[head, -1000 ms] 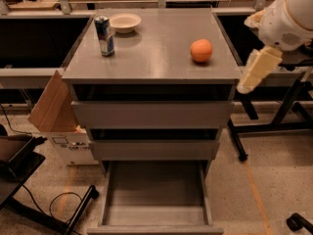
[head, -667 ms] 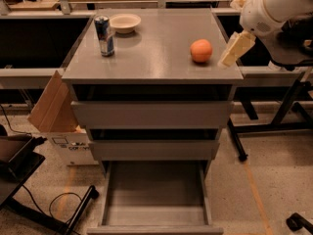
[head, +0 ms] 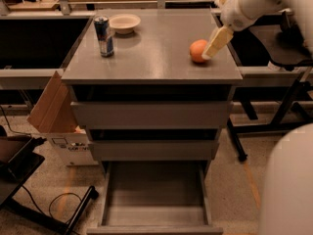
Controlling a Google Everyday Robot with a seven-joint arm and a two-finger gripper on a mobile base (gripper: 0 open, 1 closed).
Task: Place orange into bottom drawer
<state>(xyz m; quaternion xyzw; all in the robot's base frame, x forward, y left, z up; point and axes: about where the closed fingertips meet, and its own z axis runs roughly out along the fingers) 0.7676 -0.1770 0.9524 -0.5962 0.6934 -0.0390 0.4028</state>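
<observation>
Downward-angled view of a grey metal cabinet (head: pixel 146 62) w/ three drawers. The orange (head: pixel 197 51) sits on the cabinet top near the 3 o'clock edge. It is well apart from a blue drink can (head: pixel 103 35) and a cream bowl (head: pixel 124 23) at approx. 10-11 o'clock. A white robot arm enters from the 1 o'clock corner. Its cream gripper (head: pixel 216 43) slants down just beside the orange, on the fruit's 3 o'clock side. Can't tell if it touches the skin, but it is open. The bottom drawer (head: pixel 154 197) is pulled out at 6 o'clock, low in the view, and the two upper drawer fronts (head: pixel 151 114) are shut. The step in hand looks like the reach to grasp. To do it well, the gripper prob. needs to centre over the fruit and straddle its widest part. Pressing from one side could roll a round fruit toward 9 o'clock. Best to close gently and lift clear of the top before swinging down to the drawer.
</observation>
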